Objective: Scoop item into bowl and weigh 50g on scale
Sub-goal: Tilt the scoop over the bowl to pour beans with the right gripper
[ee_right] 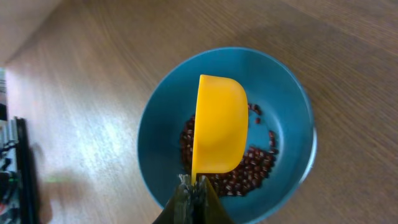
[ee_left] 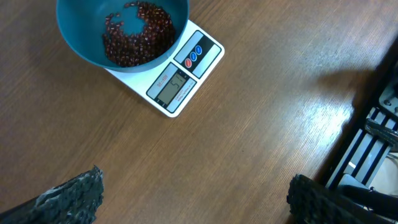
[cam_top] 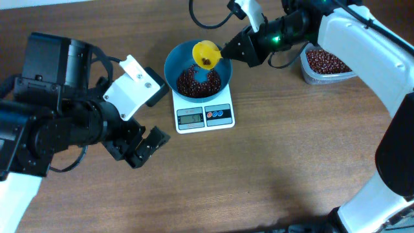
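R. tool [ee_right: 194, 194]: clamped narrow on the handle of a small yellow scoop [ee_right: 221, 127], held over the blue bowl [cam_top: 173, 61] and its heap of beans [ee_right: 255, 163]. In the right wrist view the scoop is turned on edge, w/ its rounded back toward the camera and its mouth facing away. From overhead a few beans show inside it, near the lip. Whether the scoop touches the heap cannot be told from here.

L. tool [cam_top: 145, 147]: jaws wide apart, holding nothing, over bare desk [cam_top: 272, 175]. It is left of the scale [cam_top: 205, 116], nearer the bottom edge of the overhead view, and close beside the scale. In the left wrist view its two dark fingers [ee_left: 71, 198] sit at the bottom corners w/ only wood grain between them.

Beans: dark red-brown, loose in the bottom of the bowl. They are piled in a rough crescent, w/ a patch of blue floor showing through.

Bowl: sits on the white scale, approx. centred on the platform & overhanging it, so only the front strip shows. The display [ee_left: 173, 86] shows digits that look like 51 but are not sharp enough to be sure. Red & blue buttons [ee_left: 198, 50] are just beside it.

Tub [cam_top: 310, 77]: clear plastic, w/ more of the same beans inside. It is on the desk at the far right, well apart from the scale and partly behind the R. arm.
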You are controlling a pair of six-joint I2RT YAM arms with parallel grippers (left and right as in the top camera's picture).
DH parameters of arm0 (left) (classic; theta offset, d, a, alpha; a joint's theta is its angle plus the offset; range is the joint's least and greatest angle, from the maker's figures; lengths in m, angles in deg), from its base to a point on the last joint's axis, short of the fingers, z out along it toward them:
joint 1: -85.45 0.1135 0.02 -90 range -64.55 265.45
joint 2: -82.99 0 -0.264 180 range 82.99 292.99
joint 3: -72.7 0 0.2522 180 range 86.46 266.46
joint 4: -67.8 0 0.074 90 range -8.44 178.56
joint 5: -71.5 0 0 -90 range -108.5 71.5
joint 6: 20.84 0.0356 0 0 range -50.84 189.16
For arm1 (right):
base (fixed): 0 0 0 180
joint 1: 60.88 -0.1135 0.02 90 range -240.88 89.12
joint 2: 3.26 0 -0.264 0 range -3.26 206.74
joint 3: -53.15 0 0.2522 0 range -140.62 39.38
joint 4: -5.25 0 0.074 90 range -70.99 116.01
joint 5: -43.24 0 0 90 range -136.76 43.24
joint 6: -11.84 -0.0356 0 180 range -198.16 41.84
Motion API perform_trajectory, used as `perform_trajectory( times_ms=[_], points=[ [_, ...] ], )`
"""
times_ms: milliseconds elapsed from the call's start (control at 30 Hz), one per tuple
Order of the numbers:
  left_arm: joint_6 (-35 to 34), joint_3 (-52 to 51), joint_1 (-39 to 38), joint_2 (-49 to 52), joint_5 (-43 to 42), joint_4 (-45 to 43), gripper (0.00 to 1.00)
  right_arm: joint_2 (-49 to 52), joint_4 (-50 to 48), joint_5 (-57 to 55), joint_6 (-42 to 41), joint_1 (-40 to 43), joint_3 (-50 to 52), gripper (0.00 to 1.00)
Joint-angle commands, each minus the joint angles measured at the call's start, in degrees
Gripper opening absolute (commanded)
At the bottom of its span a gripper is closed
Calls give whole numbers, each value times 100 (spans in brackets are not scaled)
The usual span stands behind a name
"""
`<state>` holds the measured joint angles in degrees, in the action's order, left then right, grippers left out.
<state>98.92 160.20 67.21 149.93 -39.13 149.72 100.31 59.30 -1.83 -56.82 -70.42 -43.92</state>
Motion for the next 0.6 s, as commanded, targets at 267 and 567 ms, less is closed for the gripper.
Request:
perform_trajectory(
  times_ms=[267,567],
  points=[
    [-55,39,-13,-2,-59,7,98,258,-225,-271,590,-129,-85,4],
    [-55,39,-13,-2,-59,7,98,345,-323,-837,680,-437,-85,4]
  ],
)
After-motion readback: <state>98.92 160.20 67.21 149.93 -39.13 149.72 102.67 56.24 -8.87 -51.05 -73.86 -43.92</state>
